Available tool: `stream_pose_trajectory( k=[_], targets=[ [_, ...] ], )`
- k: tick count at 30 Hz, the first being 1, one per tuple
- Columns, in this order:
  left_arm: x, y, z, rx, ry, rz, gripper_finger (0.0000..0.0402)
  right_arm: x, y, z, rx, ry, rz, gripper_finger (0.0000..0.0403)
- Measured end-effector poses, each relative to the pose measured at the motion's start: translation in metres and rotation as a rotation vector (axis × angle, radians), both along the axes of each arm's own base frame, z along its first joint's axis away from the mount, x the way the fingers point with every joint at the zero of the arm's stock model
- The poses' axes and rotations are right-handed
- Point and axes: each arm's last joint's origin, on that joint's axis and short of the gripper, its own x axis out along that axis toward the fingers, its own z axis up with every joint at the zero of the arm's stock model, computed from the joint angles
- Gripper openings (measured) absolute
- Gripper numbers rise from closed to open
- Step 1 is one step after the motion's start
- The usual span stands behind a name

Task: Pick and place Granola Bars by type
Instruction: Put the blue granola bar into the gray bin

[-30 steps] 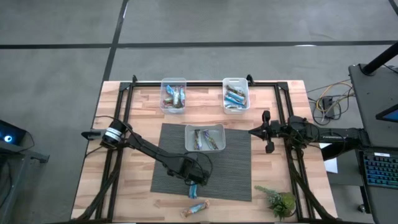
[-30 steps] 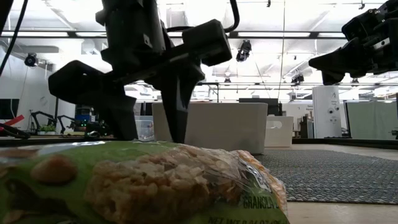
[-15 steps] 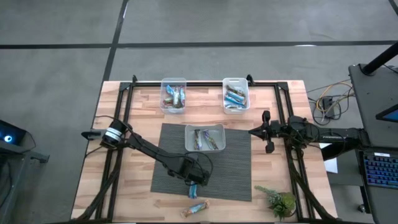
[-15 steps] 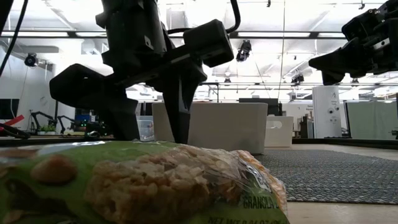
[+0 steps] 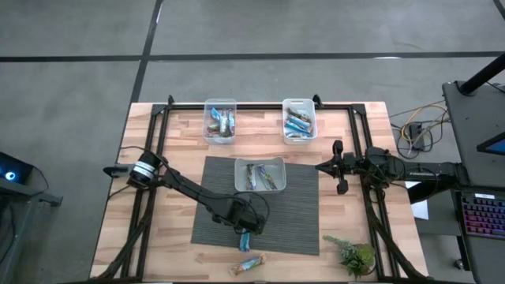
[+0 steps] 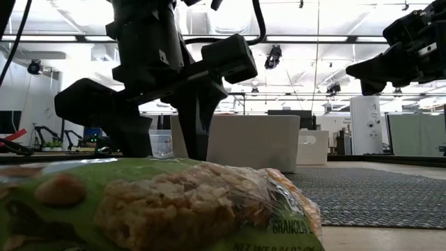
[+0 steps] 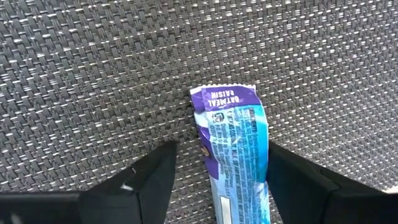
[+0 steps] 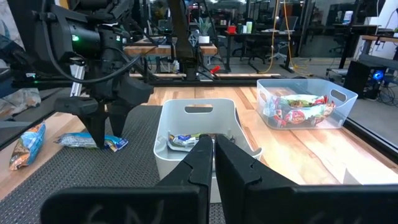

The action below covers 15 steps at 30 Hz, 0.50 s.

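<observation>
we see the left claw (image 7: 214,180) spread wide and low over the grey mat (image 5: 300,213), its fingers (image 7: 152,177) either side of a blue granola bar (image 7: 235,149) lying flat there. another bar (image 5: 251,264) sits on the wooden surface (image 5: 158,252) near its front edge. the right claw (image 5: 322,166) hangs shut beside the mat's right edge.

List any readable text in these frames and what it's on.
"OATMEAL RAISIN": on the purple end of the blue bar lying on the mat between the open left gripper fingers; it reads upside down in the left wrist view.
"GRANOLA" (partly cut off): on the green-wrapped bar close to the low camera; the line beneath it is cut off, unreadable.
Smaller print on the blue bar: too blurred to read.
Wrappers in the tubs: too small to read.
</observation>
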Motion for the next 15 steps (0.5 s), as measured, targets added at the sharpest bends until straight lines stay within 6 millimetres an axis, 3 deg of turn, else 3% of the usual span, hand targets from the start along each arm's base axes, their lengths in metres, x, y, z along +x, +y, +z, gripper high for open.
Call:
stream_pose_trajectory(
  k=[15],
  targets=[
    [0.0018, -0.0004, -0.0005, -0.036, -0.013, 0.001, 0.022, 0.0, 0.0, 0.0, 0.0, 0.0, 0.0, 0.0009]
  ],
)
